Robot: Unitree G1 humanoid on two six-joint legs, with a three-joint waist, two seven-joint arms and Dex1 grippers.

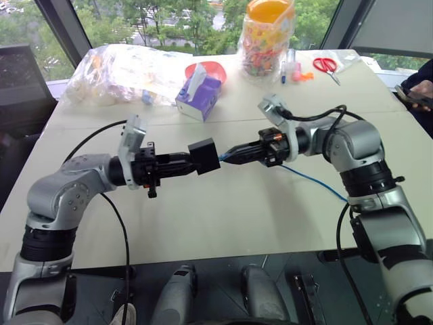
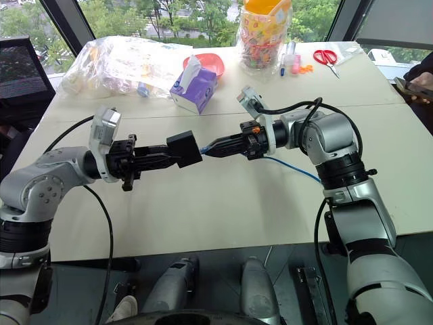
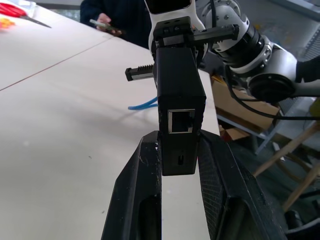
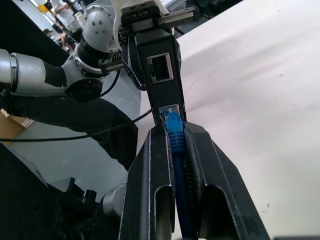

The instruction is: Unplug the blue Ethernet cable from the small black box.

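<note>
The small black box (image 1: 203, 156) hangs in the air over the table's middle, with my left gripper (image 1: 191, 162) shut on its near end. An empty port on one of its sides faces the left wrist view (image 3: 181, 121). From the right, my right gripper (image 1: 226, 155) is shut on the blue Ethernet cable (image 1: 314, 183) just behind its plug. The plug's clear tip (image 4: 170, 111) sits at the box's port, touching it. From my right gripper the cable trails down to the table (image 1: 203, 223) and off to the right.
At the back of the table stand a purple tissue box (image 1: 198, 95), a red bowl (image 1: 211, 68), a clear plastic bag (image 1: 122, 71) and a candy jar (image 1: 268, 37). Red scissors (image 1: 326, 66) lie at the far right. A person's hand (image 1: 419, 91) holds a phone at the right edge.
</note>
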